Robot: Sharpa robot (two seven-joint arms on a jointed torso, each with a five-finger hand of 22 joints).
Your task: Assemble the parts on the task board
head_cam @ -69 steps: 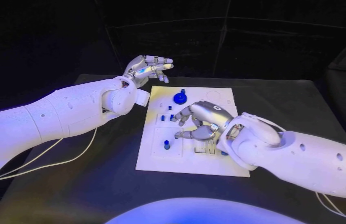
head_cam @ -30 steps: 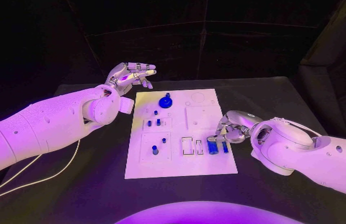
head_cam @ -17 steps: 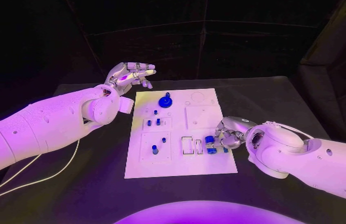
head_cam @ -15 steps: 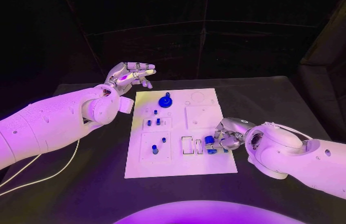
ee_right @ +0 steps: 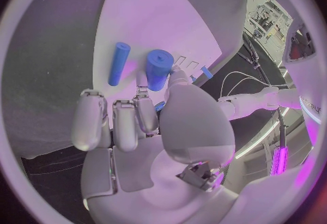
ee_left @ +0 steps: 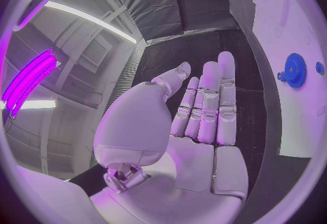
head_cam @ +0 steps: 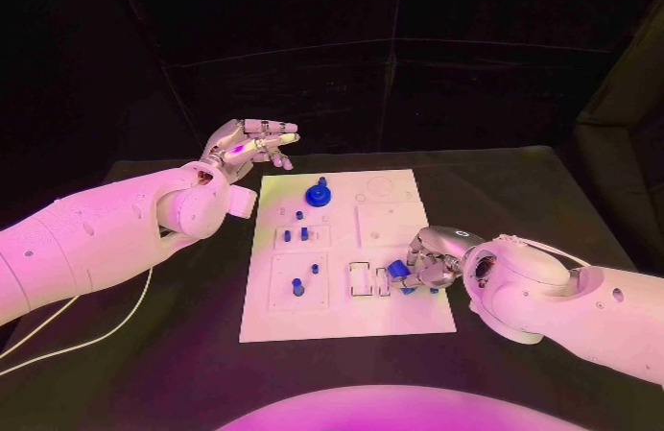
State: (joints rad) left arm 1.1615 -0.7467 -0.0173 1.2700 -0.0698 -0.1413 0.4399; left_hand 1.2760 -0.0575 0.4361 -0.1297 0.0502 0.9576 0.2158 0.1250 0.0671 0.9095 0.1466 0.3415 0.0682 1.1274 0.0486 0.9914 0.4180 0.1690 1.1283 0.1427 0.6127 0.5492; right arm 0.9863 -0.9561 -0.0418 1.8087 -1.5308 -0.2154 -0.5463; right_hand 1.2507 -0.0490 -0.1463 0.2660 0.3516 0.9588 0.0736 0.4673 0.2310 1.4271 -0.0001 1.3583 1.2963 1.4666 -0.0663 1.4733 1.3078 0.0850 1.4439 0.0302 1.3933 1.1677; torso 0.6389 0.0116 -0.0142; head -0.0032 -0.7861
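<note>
Right hand (head_cam: pixel 432 261) from the head camera sits low over the near right part of the white board (head_cam: pixel 401 321), fingers curled round a stubby blue cylinder (head_cam: pixel 397 270) that's at or just above the board surface. I'd call that a grip, though whether the piece is lifted or resting I can't tell. Left hand (head_cam: pixel 253 143) hangs in the air past the board's far left corner, fingers loosely apart, nothing in it. Elsewhere on the board: a blue gear (head_cam: pixel 317 196) near the far edge and a few small blue pegs (head_cam: pixel 295 233) standing in the left-hand recesses. Two empty rectangular slots (head_cam: pixel 367 280) sit just beside the right hand.

Left wrist camera: palm (ee_left: pixel 198 142) flat and bare, fingers straight, with the gear (ee_left: pixel 295 70) off on the board beyond them.

Right wrist camera: fingertips (ee_right: pixel 144 103) touch the end of the fat cylinder (ee_right: pixel 158 69), and a thinner blue rod (ee_right: pixel 119 64) stands upright just beside it on the board.

My guess is these are light, rigid plastic bits, smooth enough to squirt out of metal fingers, so pinch the cylinder across its round sides near the middle and keep it upright.
</note>
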